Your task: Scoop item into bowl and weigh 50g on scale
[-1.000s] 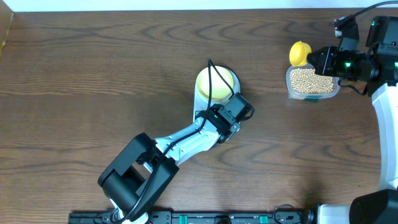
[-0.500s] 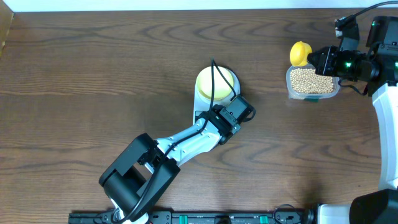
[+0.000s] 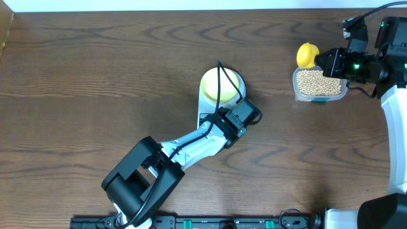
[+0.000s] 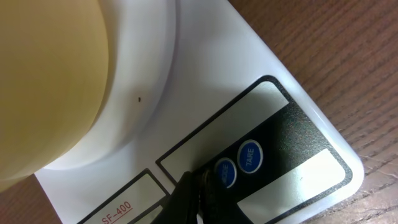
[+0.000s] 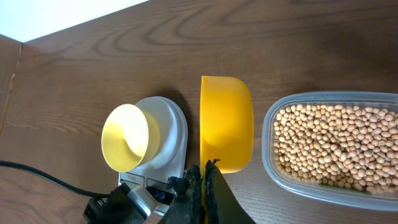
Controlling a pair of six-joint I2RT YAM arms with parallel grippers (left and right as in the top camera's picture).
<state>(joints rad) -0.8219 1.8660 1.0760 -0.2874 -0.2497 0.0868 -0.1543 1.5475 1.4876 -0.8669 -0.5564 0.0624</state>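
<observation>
A pale yellow-green bowl (image 3: 220, 85) stands empty on the white scale (image 4: 205, 87), also seen as bowl (image 5: 126, 137) on scale (image 5: 171, 127). My left gripper (image 4: 200, 182) is shut, and its tip rests on the scale's front panel right beside the blue MODE button (image 4: 224, 172). My right gripper (image 5: 205, 169) is shut on the handle of a yellow scoop (image 5: 226, 121), held above the table between the scale and a clear container (image 5: 268, 140) full of tan beans (image 5: 339, 143). The scoop (image 3: 307, 55) looks empty.
The container of beans (image 3: 318, 81) sits at the right of the brown wooden table (image 3: 95, 76). A black cable (image 3: 217, 79) from the left wrist crosses over the bowl. The left arm (image 3: 184, 145) stretches from the front edge to the scale.
The left gripper has hardly moved at the scale's front panel. The right arm and scoop have not moved.
</observation>
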